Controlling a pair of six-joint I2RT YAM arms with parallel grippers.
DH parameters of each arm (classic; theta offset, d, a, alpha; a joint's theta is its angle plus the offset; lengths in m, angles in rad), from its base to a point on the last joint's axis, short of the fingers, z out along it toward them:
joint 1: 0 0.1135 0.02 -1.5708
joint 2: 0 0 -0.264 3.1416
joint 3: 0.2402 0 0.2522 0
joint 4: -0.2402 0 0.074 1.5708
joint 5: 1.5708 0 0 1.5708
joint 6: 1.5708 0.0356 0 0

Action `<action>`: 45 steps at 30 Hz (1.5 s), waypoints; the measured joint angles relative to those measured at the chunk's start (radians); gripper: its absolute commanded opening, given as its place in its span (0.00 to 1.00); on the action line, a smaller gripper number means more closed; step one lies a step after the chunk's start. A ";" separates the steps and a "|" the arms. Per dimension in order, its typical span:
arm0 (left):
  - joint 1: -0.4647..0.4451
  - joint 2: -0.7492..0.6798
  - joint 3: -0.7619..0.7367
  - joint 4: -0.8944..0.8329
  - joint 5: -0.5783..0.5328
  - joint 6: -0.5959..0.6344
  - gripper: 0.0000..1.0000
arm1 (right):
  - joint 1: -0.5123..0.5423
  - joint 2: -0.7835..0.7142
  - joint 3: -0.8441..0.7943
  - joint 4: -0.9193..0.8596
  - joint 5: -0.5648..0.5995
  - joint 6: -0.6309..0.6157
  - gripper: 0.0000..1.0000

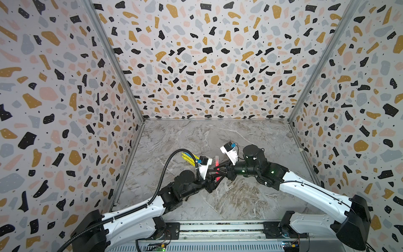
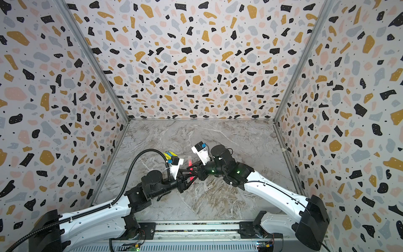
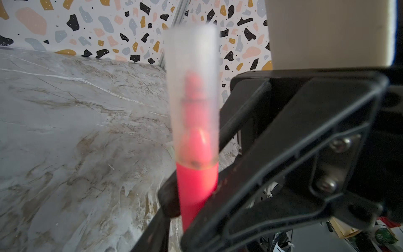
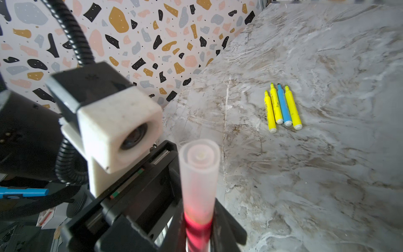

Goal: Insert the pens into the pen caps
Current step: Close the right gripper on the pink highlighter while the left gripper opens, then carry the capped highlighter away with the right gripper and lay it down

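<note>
A pink-red pen [image 3: 196, 185] stands upright above the middle of the table, its tip inside a frosted pen cap [image 3: 192, 87]. My right gripper [image 4: 199, 222] is shut on the pink barrel just below the cap [image 4: 199, 174]. My left gripper [image 3: 192, 209] has a finger close on each side of the same barrel; whether it grips is unclear. Both top views show the two grippers [image 1: 216, 175] [image 1: 218, 169] meeting at the pen [image 1: 216, 162] [image 2: 189, 162]. Three yellow pens [image 4: 275, 104] and a blue pen [image 4: 283, 107] lie uncapped, side by side on the marble.
The loose pens [image 1: 188, 158] lie just beyond the left wrist camera [image 1: 204, 161], toward the left wall. Patterned walls close in the marble table [image 1: 250, 196] on three sides. A black ribbed cable [image 1: 168, 161] arcs over the left arm.
</note>
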State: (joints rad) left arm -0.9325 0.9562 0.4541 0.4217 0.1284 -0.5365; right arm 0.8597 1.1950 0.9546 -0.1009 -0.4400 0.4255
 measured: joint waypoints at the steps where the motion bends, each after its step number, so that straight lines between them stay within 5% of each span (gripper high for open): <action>1: 0.000 0.000 0.000 -0.013 -0.011 0.002 0.45 | -0.009 0.000 0.000 -0.008 0.006 0.000 0.05; 9: 0.000 -0.037 -0.013 -0.173 -0.175 -0.001 0.47 | -0.202 0.043 0.010 -0.116 0.051 -0.007 0.05; 19: 0.000 -0.083 -0.072 -0.241 -0.274 -0.032 0.46 | -0.341 0.358 0.117 -0.220 0.129 -0.033 0.06; 33: 0.000 -0.168 -0.129 -0.250 -0.297 -0.085 0.46 | -0.434 0.925 0.675 -0.362 0.256 -0.106 0.04; 45: 0.000 -0.299 -0.160 -0.266 -0.316 -0.106 0.47 | -0.475 1.217 1.143 -0.532 0.314 -0.120 0.06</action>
State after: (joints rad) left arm -0.9325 0.6567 0.2939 0.1555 -0.1879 -0.6430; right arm 0.3851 2.4115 2.0979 -0.6331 -0.1261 0.3054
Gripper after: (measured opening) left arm 0.469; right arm 0.172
